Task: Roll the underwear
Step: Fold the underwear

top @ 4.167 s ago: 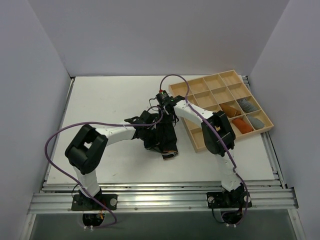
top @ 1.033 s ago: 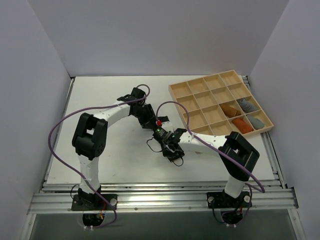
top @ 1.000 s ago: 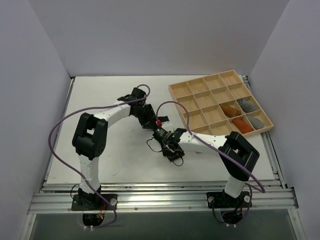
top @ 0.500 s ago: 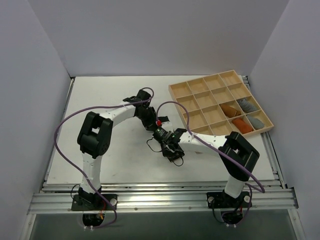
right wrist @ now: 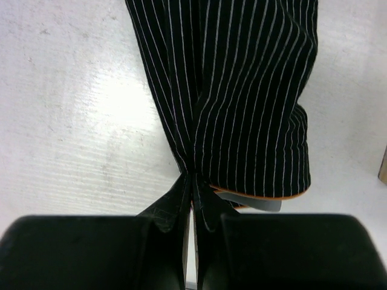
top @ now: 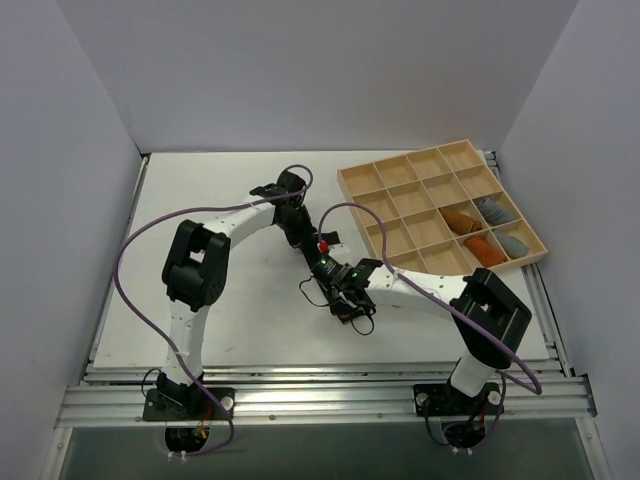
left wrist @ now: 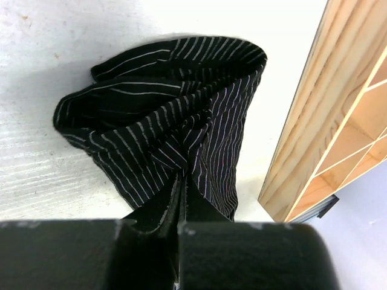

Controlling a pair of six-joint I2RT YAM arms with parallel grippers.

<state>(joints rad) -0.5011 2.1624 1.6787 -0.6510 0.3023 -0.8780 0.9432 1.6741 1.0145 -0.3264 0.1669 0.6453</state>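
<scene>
The underwear (left wrist: 175, 115) is black soft fabric with thin pale stripes, bunched on the white table. My left gripper (left wrist: 181, 193) is shut and pinches a fold of it. In the right wrist view the underwear (right wrist: 242, 90) hangs away from my right gripper (right wrist: 193, 184), which is shut on its edge, beside an orange hem with a grey band (right wrist: 254, 200). In the top view my left gripper (top: 303, 238) and right gripper (top: 340, 295) are close together mid-table. The underwear (top: 345, 308) is mostly hidden beneath them.
A wooden compartment tray (top: 365, 225) stands at the right rear, its edge close beside the garment in the left wrist view (left wrist: 302, 121). It holds orange rolls (top: 462, 218) and grey rolls (top: 490, 208). Purple cables loop over both arms.
The garment lay spread under both grippers four seconds ago; now it is bunched. Over the last second my left arm has swung right and farther back. My right gripper has barely shifted.
</scene>
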